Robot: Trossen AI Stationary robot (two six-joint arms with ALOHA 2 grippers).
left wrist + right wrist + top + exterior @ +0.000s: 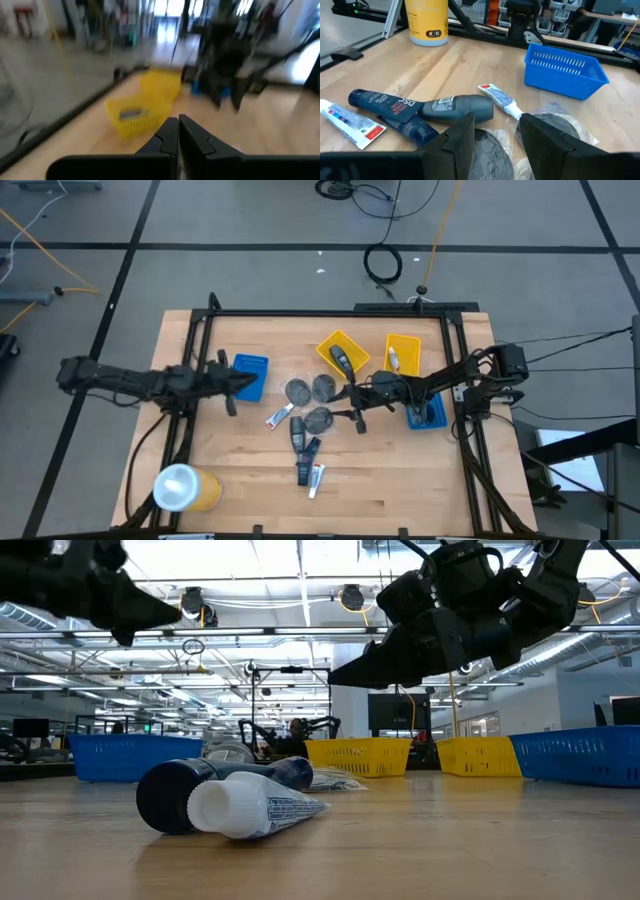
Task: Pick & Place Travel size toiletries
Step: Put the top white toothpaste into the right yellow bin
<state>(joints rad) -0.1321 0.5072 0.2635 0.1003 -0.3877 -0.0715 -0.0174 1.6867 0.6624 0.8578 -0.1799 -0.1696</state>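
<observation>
Your right end effector [495, 137] hangs over the grey discs [310, 402] mid-desk, fingers apart, nothing held. The discs look flat, light and slick in wrap; pinch one across its rim. The left end effector [178, 137], fingers together, moves by the blue tray [250, 376].

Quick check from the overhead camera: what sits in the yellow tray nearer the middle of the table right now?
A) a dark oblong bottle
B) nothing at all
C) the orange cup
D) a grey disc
A: in the high view a dark oblong bottle lies inside that yellow tray, while the grey discs lie on the wood in front of it and the orange cup stands at the near left corner.
</observation>
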